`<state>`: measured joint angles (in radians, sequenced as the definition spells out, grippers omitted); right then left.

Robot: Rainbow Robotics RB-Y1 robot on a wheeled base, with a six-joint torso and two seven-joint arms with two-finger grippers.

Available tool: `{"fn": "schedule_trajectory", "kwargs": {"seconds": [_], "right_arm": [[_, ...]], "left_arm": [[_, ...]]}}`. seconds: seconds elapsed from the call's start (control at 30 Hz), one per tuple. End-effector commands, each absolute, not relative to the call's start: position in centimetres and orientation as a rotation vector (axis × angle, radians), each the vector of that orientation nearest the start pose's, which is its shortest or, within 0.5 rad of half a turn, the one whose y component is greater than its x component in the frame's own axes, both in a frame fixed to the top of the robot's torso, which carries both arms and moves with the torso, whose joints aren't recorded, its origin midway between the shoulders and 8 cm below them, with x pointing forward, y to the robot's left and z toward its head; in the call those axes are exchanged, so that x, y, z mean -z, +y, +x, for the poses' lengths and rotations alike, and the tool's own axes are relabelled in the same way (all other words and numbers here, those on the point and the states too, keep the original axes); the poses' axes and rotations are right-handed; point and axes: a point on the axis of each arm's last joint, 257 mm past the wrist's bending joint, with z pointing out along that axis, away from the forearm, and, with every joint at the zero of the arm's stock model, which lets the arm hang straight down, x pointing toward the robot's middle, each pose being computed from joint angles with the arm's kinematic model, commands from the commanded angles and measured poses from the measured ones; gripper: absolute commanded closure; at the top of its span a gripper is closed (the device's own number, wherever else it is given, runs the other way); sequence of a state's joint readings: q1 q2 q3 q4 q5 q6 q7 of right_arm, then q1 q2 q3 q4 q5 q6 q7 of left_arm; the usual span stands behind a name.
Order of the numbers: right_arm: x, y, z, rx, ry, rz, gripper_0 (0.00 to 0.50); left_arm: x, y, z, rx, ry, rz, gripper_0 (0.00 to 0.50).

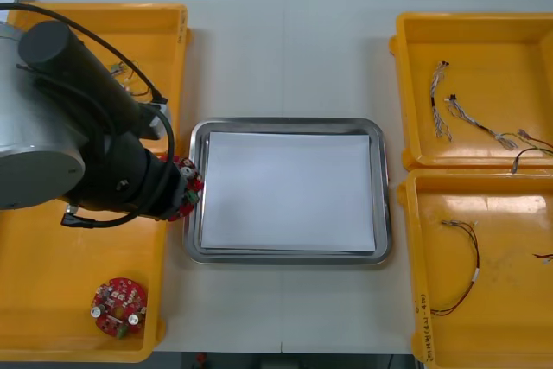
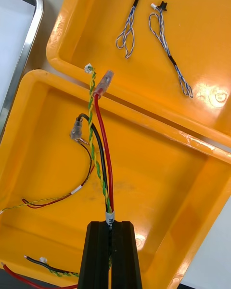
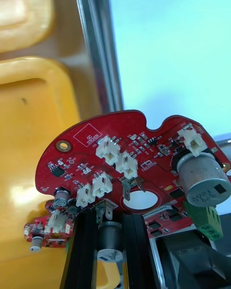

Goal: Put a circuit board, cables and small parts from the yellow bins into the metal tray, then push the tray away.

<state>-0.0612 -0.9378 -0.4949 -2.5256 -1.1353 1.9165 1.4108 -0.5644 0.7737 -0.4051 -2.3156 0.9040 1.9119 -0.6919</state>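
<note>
The left jaws pinch a round red circuit board over the metal tray's left rim. The right jaws, nearly pressed together, grip a red, black and yellow-green cable bundle above a yellow bin just right of the tray.

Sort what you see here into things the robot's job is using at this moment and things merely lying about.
In use:
left gripper, shut on a red circuit board at the metal tray rim
right gripper, shut on a cable bundle over a yellow bin

Lying about:
second circuit board
blue and white cables
loose cable
</note>
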Motion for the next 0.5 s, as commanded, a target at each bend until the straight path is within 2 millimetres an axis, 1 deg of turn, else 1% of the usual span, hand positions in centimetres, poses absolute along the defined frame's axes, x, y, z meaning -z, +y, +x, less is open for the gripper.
{"fn": "schedule_trajectory", "kwargs": {"seconds": [0.03,0.07,0.2,0.27,0.4,0.5], "right_arm": [[8.4,-34.0,32.8,0.23,2.455,-0.627,0.5],[8.5,-34.0,32.8,0.231,2.456,-0.629,0.5],[8.5,-33.9,32.8,0.23,2.455,-0.63,0.5],[8.4,-34.0,32.8,0.23,2.455,-0.627,0.5],[8.5,-33.9,32.8,0.229,2.456,-0.628,0.5],[8.5,-33.9,32.8,0.23,2.456,-0.629,0.5]], "left_arm": [[17.7,13.1,36.5,0.106,2.753,0.28,0.499],[17.9,12.4,36.6,0.106,2.757,0.295,0.5],[18.8,10.7,37.2,0.097,2.763,0.333,0.499],[19.7,9.6,37.6,0.091,2.765,0.351,0.5],[21.4,8.2,38.3,0.085,2.767,0.375,0.499],[22.3,7.7,38.5,0.094,2.775,0.385,0.499]]}}
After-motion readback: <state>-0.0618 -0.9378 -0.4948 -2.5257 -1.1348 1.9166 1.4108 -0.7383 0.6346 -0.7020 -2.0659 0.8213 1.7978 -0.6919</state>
